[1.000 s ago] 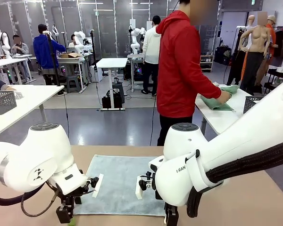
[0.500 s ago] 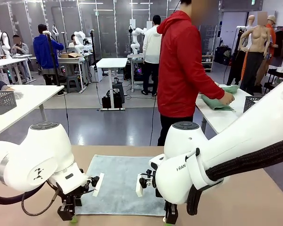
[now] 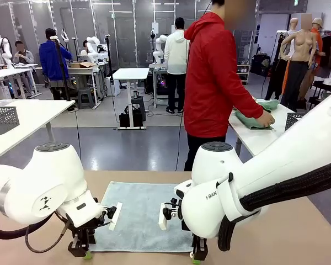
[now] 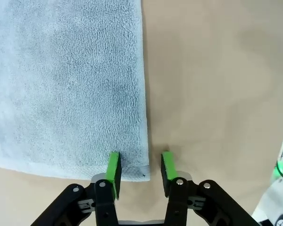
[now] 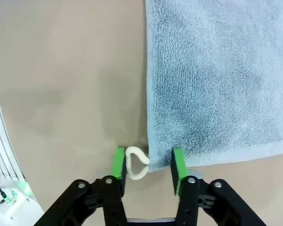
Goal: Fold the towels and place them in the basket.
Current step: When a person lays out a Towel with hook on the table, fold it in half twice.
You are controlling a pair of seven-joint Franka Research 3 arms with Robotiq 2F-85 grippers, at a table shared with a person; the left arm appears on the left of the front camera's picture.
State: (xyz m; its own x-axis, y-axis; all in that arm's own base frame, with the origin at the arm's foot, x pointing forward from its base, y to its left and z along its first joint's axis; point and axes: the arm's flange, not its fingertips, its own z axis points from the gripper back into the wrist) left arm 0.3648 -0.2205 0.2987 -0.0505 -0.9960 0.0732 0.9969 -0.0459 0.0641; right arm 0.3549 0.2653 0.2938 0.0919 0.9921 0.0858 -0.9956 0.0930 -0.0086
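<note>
At the towel's (image 3: pixel 140 215) 7 and 5 o'clock corners, left gripper (image 4: pixel 140 167) and right gripper (image 5: pixel 146 165) straddled its edges, jaws apart; open table (image 3: pixel 287 243) outward.

Terry towel (image 4: pixel 70 80) on a matt table (image 4: pixel 217 84)
The towel is looped cloth, rough and dull; its tag (image 5: pixel 137 162) is a smooth white cord. The tan table looks smooth, unglossed. Arm shells (image 3: pixel 49 182) are glossy white, gripper pads (image 4: pixel 114 167) matt green.
</note>
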